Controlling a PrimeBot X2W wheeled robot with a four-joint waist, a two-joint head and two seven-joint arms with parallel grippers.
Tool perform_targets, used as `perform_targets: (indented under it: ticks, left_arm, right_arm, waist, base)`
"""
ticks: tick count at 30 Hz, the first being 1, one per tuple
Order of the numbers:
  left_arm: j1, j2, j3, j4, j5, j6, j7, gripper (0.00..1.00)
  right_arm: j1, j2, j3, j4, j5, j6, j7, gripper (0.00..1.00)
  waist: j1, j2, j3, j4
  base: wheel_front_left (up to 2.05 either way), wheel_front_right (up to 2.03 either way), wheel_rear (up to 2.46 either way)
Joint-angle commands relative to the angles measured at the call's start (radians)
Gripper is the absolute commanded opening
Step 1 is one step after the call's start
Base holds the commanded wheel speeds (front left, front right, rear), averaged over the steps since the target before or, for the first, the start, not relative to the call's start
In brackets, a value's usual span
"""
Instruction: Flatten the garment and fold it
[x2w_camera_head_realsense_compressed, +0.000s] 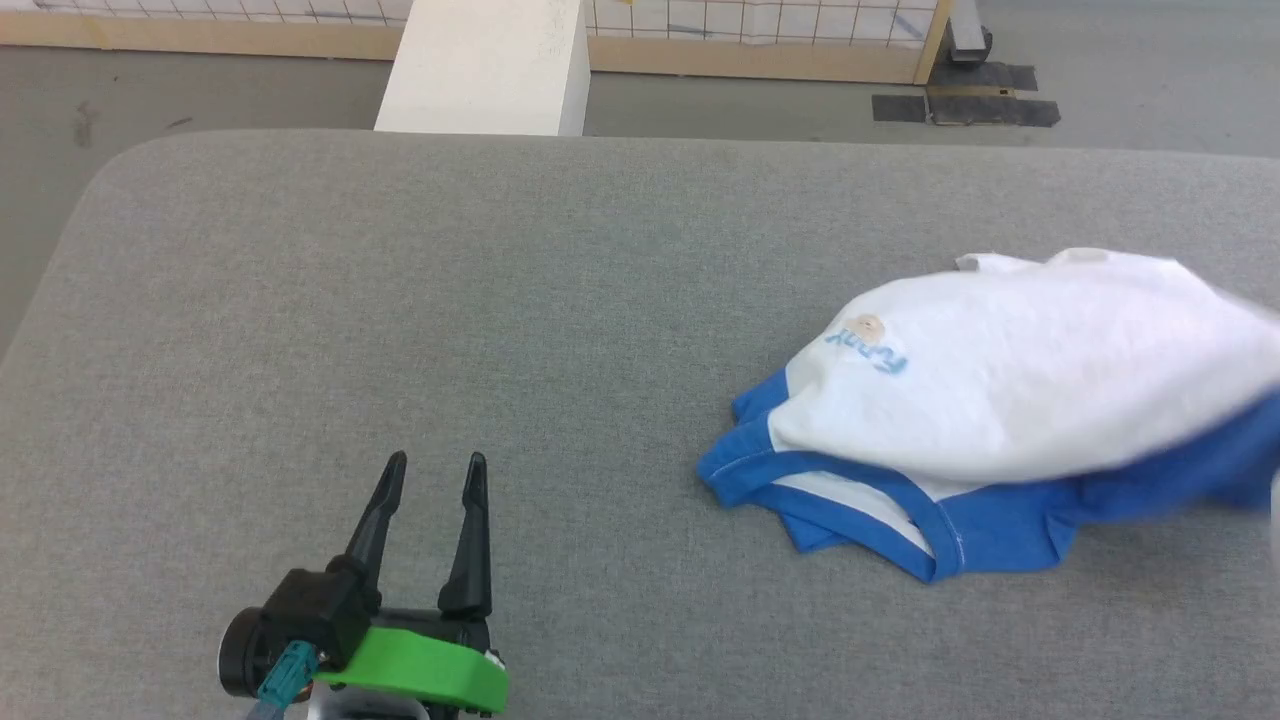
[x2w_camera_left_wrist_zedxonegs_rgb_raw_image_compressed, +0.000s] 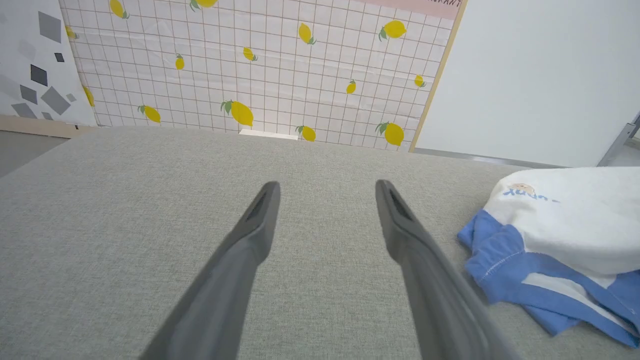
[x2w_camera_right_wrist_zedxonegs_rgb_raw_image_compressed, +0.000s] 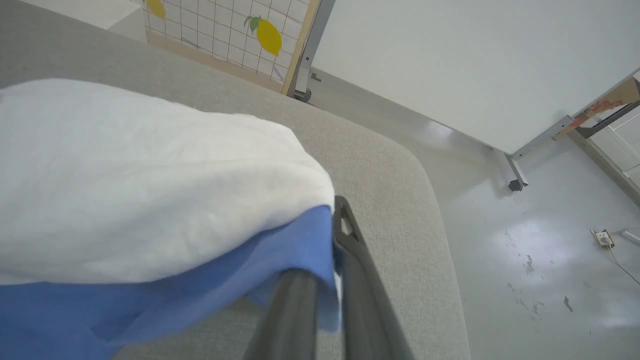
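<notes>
The garment (x2w_camera_head_realsense_compressed: 1010, 390), a white T-shirt with blue sleeves and neckband, lies bunched at the right of the grey table (x2w_camera_head_realsense_compressed: 500, 300); small blue lettering shows on its chest. Its right end looks lifted and blurred. My left gripper (x2w_camera_head_realsense_compressed: 432, 478) stands open near the table's front left, well apart from the shirt, nothing between its fingers (x2w_camera_left_wrist_zedxonegs_rgb_raw_image_compressed: 260, 220). From the left wrist the garment (x2w_camera_left_wrist_zedxonegs_rgb_raw_image_compressed: 565, 235) sits at the right. In the right wrist view my right gripper (x2w_camera_right_wrist_zedxonegs_rgb_raw_image_compressed: 334, 225) is shut on a blue part of the garment (x2w_camera_right_wrist_zedxonegs_rgb_raw_image_compressed: 150, 185), cloth draped over one finger.
A white block (x2w_camera_head_realsense_compressed: 485, 65) stands beyond the table's far edge, in front of a lemon-print panel (x2w_camera_left_wrist_zedxonegs_rgb_raw_image_compressed: 260, 70). Grey floor (x2w_camera_right_wrist_zedxonegs_rgb_raw_image_compressed: 540, 260) lies past the table's rounded right corner, with a wheeled stand leg (x2w_camera_right_wrist_zedxonegs_rgb_raw_image_compressed: 512, 175) on it. Bare table spans left and middle.
</notes>
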Motion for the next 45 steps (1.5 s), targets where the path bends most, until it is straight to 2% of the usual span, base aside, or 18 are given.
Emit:
perform_targets:
  ticks: [1, 6, 7, 8, 9, 10, 14, 18, 22, 26, 34, 45]
  left_arm:
    - [0.011, -0.002, 0.003, 0.003, 0.010, -0.008, -0.005, 1.00]
    - [0.012, 0.000, 0.001, 0.011, 0.016, -0.016, -0.005, 1.00]
    - [0.011, 0.000, -0.002, 0.013, 0.017, -0.018, -0.005, 1.00]
    - [0.010, 0.000, -0.003, 0.016, 0.018, -0.019, -0.005, 1.00]
    - [0.010, 0.000, -0.004, 0.019, 0.018, -0.020, -0.005, 1.00]
    - [0.009, 0.001, -0.005, 0.021, 0.018, -0.021, -0.005, 1.00]
    - [0.005, 0.001, -0.010, 0.031, 0.019, -0.025, -0.005, 1.00]
    - [0.006, 0.000, -0.011, 0.033, 0.018, -0.024, -0.005, 1.00]
    - [0.005, -0.002, -0.020, 0.036, 0.017, -0.026, -0.005, 1.00]
    - [-0.002, -0.003, -0.022, 0.033, 0.013, -0.027, -0.005, 1.00]
    - [-0.030, -0.005, -0.022, 0.034, 0.012, -0.029, -0.005, 1.00]
    - [-0.057, -0.009, -0.025, 0.041, 0.006, -0.033, -0.005, 1.00]
  right_arm:
    - [0.051, 0.024, -0.019, 0.020, -0.004, -0.002, -0.016, 0.00]
    - [0.186, 0.094, -0.051, 0.094, -0.008, -0.002, -0.041, 0.00]
    - [0.199, 0.105, -0.051, 0.105, -0.010, -0.002, -0.046, 0.04]
    - [0.206, 0.112, -0.048, 0.112, -0.012, -0.002, -0.049, 0.38]
    - [0.209, 0.118, -0.046, 0.117, -0.013, -0.002, -0.052, 0.94]
    - [0.206, 0.124, -0.047, 0.116, -0.013, -0.002, -0.056, 1.00]
    - [0.169, 0.131, -0.022, 0.061, 0.008, -0.002, -0.067, 1.00]
    - [0.118, 0.129, 0.027, -0.067, 0.054, -0.002, -0.056, 1.00]
    - [0.096, 0.128, 0.105, -0.186, 0.106, -0.002, 0.001, 1.00]
    - [0.102, 0.129, 0.180, -0.237, 0.148, -0.002, 0.055, 1.00]
    - [0.151, 0.111, 0.350, -0.133, 0.191, -0.002, 0.188, 1.00]
    - [0.082, 0.065, 0.458, 0.045, 0.124, -0.002, 0.165, 1.00]
  waist:
    - [0.0000, -0.0001, 0.006, 0.002]
    - [0.0000, -0.0001, 0.014, -0.005]
    - [0.0000, -0.0001, 0.014, -0.009]
    - [0.0000, -0.0001, 0.012, -0.014]
    - [0.0000, -0.0001, 0.010, -0.020]
    - [0.0000, -0.0001, 0.008, -0.025]
    - [0.0000, -0.0001, -0.007, -0.045]
    - [0.0000, -0.0001, -0.016, -0.057]
    - [0.0000, -0.0001, -0.016, -0.052]
    - [0.0000, -0.0001, 0.003, -0.031]
    - [0.0000, -0.0001, 0.057, 0.040]
    - [0.0000, -0.0001, 0.102, 0.095]
  base:
    - [0.00, 0.00, 0.00]
    - [0.00, 0.00, 0.00]
    - [0.00, 0.00, 0.00]
    - [0.00, 0.00, 0.00]
    - [0.00, 0.00, 0.00]
    - [0.00, 0.00, 0.00]
    - [0.00, 0.00, 0.00]
    - [0.00, 0.00, 0.00]
    - [0.00, 0.00, 0.00]
    - [0.00, 0.00, 0.00]
    - [0.00, 0.00, 0.00]
    - [0.00, 0.00, 0.00]
